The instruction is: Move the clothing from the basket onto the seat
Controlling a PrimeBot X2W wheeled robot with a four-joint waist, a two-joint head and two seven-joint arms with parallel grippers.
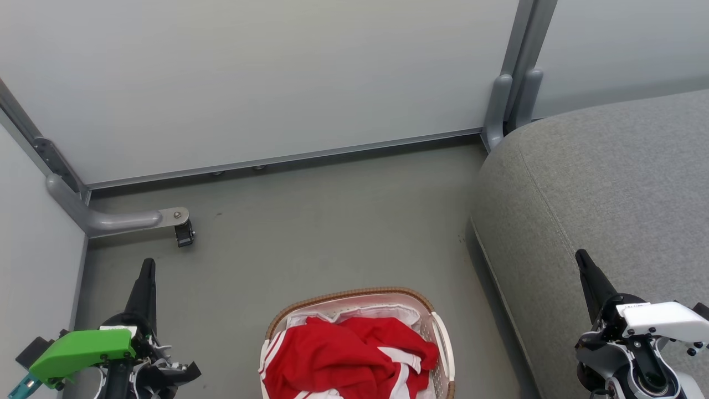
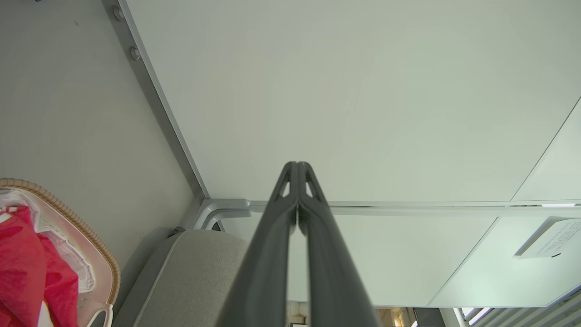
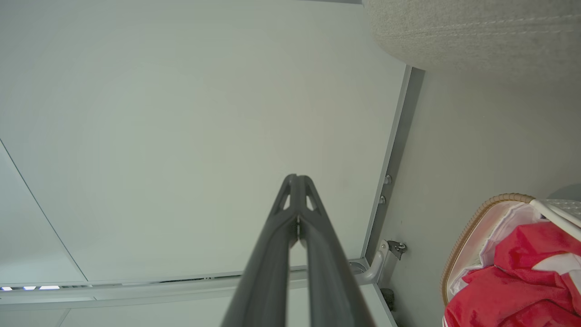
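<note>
From my head camera, the white basket (image 1: 354, 292) sits on the floor (image 1: 310, 238) at six o'clock with red clothing (image 1: 343, 354) heaped inside; the grey seat (image 1: 609, 183) lies at three o'clock. My left gripper (image 1: 147, 265) at eight and right gripper (image 1: 580, 256) at four - each pinched together, empty. Left wrist camera: closed fingers at six, basket and clothing at eight. Right wrist camera: closed fingers at six, clothing in the basket at four.

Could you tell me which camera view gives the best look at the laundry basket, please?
The head view: the basket sits bottom centre, with its brown rim, a handle and the red clothing inside, though its near end is cropped. Each wrist view catches one end of it at a frame edge.
</note>
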